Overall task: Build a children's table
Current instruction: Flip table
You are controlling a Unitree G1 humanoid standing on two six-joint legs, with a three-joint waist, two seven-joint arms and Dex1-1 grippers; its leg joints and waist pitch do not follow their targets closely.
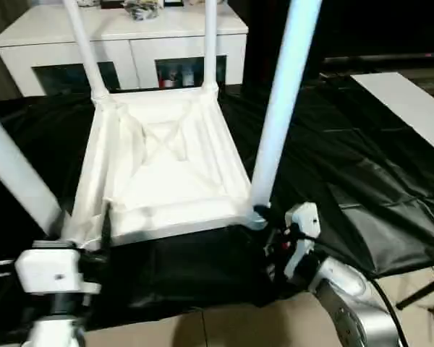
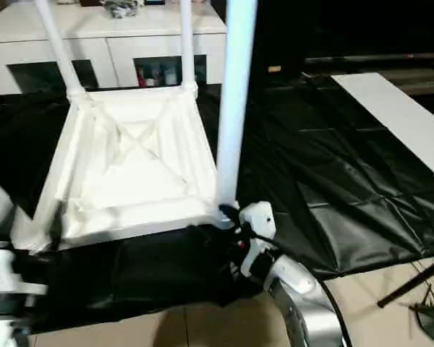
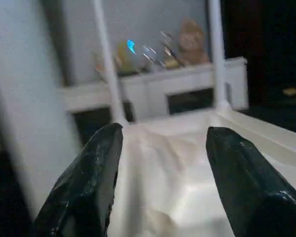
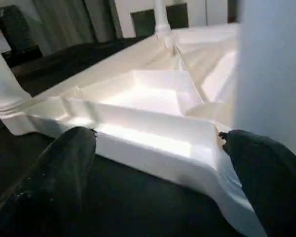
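Note:
The white tabletop (image 1: 166, 166) lies upside down on a black sheet, its X-ribbed underside facing up. Four white legs stand up from its corner sockets: far left (image 1: 83, 50), far right (image 1: 210, 43), near right (image 1: 278, 108) and near left (image 1: 14, 173). My left gripper (image 3: 163, 143) is open at the near-left corner, its fingers spread in front of the tabletop's rim, beside the near-left leg (image 3: 24, 108). My right gripper (image 4: 158, 138) is open at the near-right corner socket (image 1: 257, 217), with the near edge between its fingers and the near-right leg (image 4: 271, 64) just beside one finger.
A white cabinet (image 1: 123, 36) with dark glass doors stands behind the tabletop. A flat white board (image 1: 412, 101) lies on the black sheet (image 1: 347, 159) at the right. Dark tripod legs and a cable (image 1: 427, 293) rest on the beige floor at the near right.

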